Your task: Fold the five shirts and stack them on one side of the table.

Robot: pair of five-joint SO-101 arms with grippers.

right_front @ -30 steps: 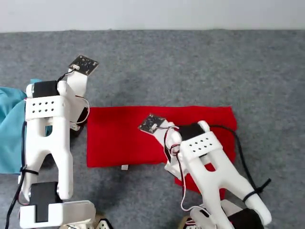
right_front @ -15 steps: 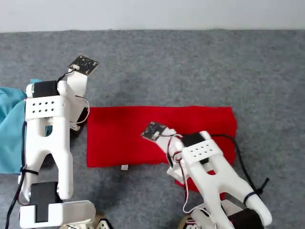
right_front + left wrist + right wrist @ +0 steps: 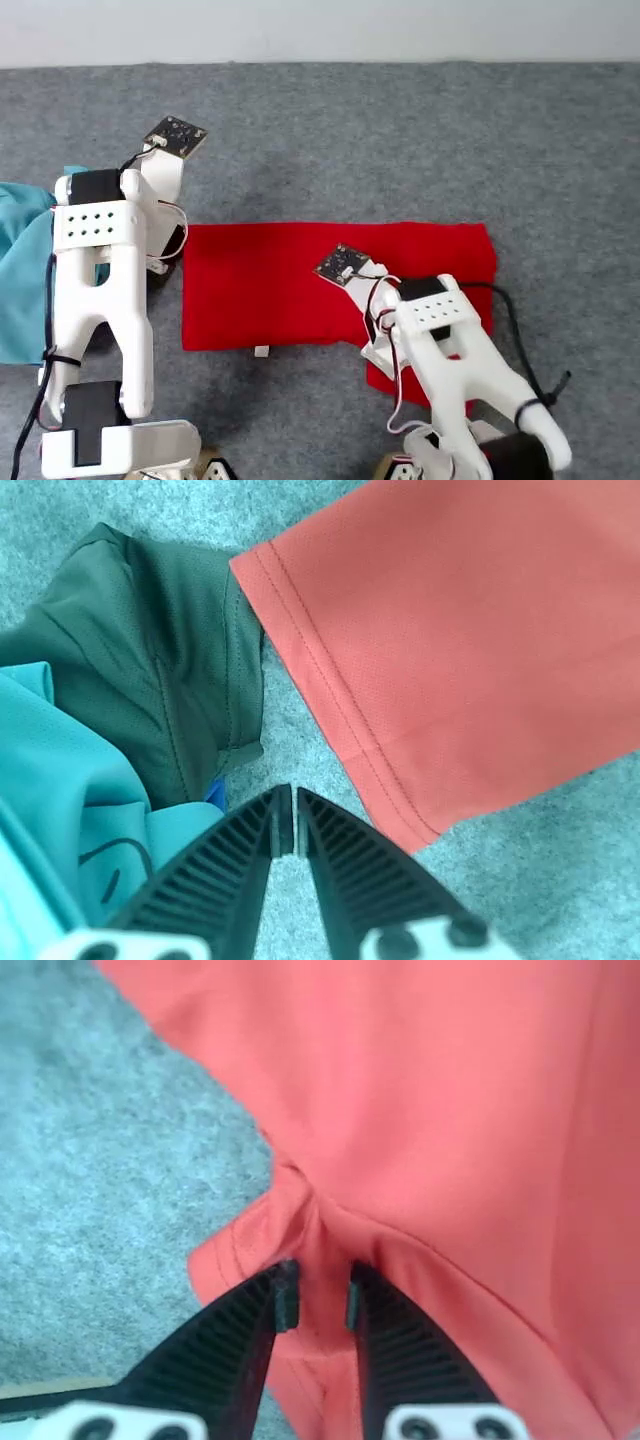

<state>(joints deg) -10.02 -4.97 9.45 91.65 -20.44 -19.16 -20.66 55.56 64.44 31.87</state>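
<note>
A red shirt (image 3: 300,275) lies folded flat in the middle of the grey table, with a flap (image 3: 385,378) sticking out at its front right. The right arm (image 3: 430,320) stands over that front right part. My right gripper (image 3: 317,1300) is closing on a raised fold of the red shirt (image 3: 420,1110) near its hem. The left arm (image 3: 100,250) stands at the shirt's left edge. My left gripper (image 3: 285,825) is shut with nothing in it, well above the table between the red shirt's corner (image 3: 430,650) and a dark green shirt (image 3: 160,670).
A teal shirt (image 3: 22,270) lies bunched at the table's left edge, partly over the dark green one (image 3: 60,780). Bare grey table (image 3: 400,140) stretches behind the red shirt and to its right. A pale wall runs along the far edge.
The right arm has shifted to the right and a little toward the front edge over the red shirt. The left arm has not moved.
</note>
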